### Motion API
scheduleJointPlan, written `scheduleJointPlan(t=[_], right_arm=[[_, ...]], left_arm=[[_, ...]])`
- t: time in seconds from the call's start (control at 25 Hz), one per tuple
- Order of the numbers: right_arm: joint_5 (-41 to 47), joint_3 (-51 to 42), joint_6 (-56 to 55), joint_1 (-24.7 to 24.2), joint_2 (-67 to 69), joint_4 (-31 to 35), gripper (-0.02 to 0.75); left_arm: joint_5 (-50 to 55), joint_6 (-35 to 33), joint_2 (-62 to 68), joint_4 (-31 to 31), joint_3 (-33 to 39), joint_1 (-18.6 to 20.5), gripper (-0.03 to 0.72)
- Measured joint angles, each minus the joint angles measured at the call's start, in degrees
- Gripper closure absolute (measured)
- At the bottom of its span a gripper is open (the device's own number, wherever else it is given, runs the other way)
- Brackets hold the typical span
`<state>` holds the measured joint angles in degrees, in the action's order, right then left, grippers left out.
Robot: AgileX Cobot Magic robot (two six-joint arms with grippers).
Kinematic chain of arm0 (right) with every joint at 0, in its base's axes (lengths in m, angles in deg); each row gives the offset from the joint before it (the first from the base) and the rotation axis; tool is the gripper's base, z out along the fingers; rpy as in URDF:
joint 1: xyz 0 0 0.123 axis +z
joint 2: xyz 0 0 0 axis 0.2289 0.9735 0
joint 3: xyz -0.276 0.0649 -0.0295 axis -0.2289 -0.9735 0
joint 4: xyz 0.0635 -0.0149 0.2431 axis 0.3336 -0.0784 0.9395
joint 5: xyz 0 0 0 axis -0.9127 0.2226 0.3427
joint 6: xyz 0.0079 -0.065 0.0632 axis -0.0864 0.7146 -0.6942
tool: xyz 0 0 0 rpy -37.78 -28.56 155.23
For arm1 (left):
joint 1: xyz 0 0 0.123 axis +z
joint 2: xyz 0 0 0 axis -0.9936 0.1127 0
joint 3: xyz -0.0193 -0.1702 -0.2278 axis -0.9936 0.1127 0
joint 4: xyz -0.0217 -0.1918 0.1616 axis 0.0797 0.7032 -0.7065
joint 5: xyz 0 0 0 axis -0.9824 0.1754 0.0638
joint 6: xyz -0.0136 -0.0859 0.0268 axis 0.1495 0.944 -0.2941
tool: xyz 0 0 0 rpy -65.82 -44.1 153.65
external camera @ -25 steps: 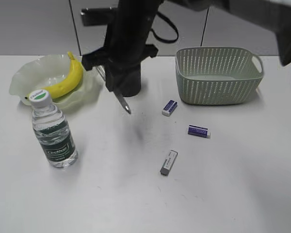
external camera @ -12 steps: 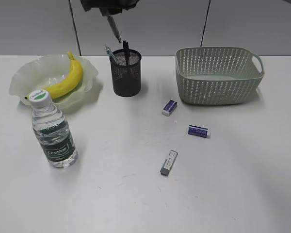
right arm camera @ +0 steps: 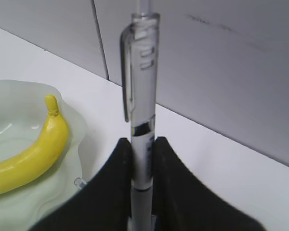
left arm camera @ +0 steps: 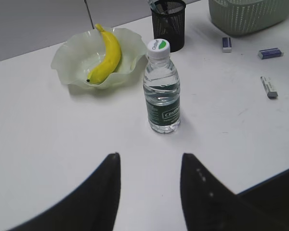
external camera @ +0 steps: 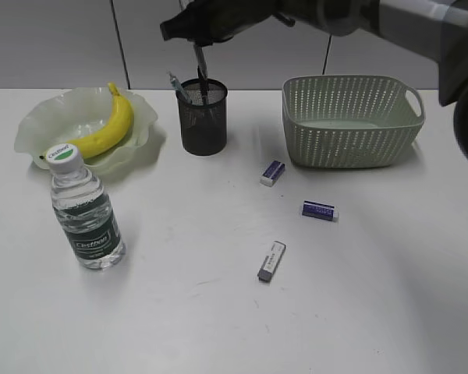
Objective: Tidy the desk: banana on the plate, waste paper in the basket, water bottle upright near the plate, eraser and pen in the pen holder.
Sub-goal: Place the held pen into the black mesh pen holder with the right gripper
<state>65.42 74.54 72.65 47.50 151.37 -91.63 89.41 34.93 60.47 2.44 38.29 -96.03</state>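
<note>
- right tool (right arm camera: 143, 159) pinching a clear pen (right arm camera: 140, 120) upright above pen holder (external camera: 203, 117); two pens already inside
- left tool (left arm camera: 149, 192) spread, empty, near upright water bottle (left arm camera: 161, 94)
- banana (external camera: 109, 128) on plate (external camera: 39, 125)
- three erasers on counter (external camera: 179, 296): (external camera: 272, 172), (external camera: 320, 210), (external camera: 271, 260)
- one basket (external camera: 351, 121)

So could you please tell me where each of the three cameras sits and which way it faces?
Exterior view: in front, looking down at a slant across the desk to the basket; right arm reaching in.
Left wrist view: low over the desk, facing the water bottle; open left end effector shows.
Right wrist view: looks along the right end effector, shut on a pen.
All share the banana on the plate.
</note>
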Motion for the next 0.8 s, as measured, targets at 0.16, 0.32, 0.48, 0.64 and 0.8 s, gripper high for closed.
scheduleJointPlan(t=[0.16, 0.32, 0.48, 0.64, 0.8], right_arm=[[-1.91, 0.00, -0.10, 0.00, 3.01, -0.81, 0.629], [-1.91, 0.00, -0.16, 0.05, 4.49, -1.38, 0.611], [-1.91, 0.00, -0.21, 0.06, 4.85, -1.51, 0.452], [-0.81, 0.00, -0.21, 0.06, 4.70, -1.51, 0.357], [5.21, -0.05, -0.28, 0.11, 2.54, -1.86, 0.343]], left_arm=[[0.00, 0.00, 0.00, 0.00, 0.00, 0.00, 0.378], [0.00, 0.00, 0.00, 0.00, 0.00, 0.00, 0.378], [0.00, 0.00, 0.00, 0.00, 0.00, 0.00, 0.378], [0.00, 0.00, 0.00, 0.00, 0.00, 0.00, 0.378], [0.00, 0.00, 0.00, 0.00, 0.00, 0.00, 0.378]])
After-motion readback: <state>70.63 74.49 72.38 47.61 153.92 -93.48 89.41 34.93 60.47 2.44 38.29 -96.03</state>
